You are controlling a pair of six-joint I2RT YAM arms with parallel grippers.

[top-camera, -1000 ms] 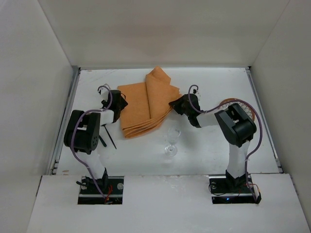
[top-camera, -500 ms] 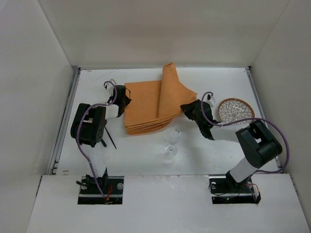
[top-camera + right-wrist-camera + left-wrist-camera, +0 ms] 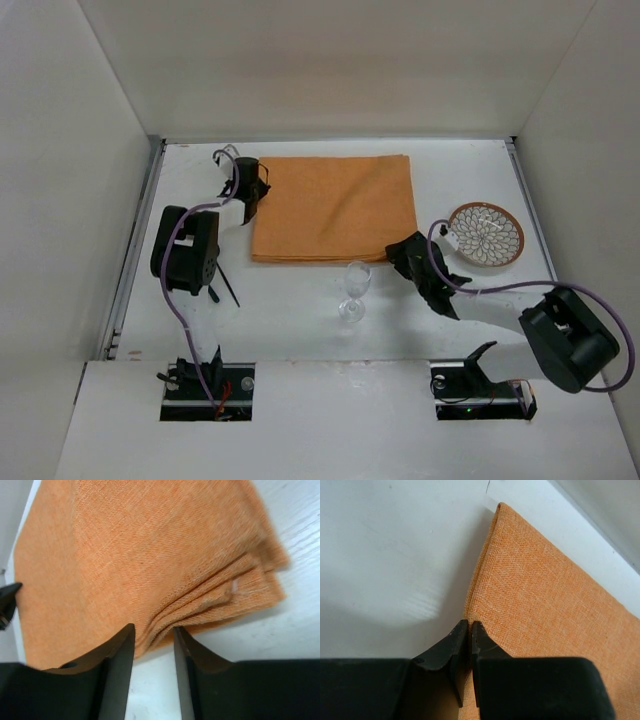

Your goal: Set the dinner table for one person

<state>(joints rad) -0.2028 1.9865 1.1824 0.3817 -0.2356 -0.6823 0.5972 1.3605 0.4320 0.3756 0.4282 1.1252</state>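
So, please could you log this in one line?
left gripper: shut on orange cloth | right gripper: open | orange cloth: flat on table

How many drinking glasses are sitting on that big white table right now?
1. The clear stemmed wine glass stands upright by the near edge of the orange folded cloth mat, left of the round patterned plate. No other shows, though one may be hidden.

Blk/wht arms w/ purple cables.
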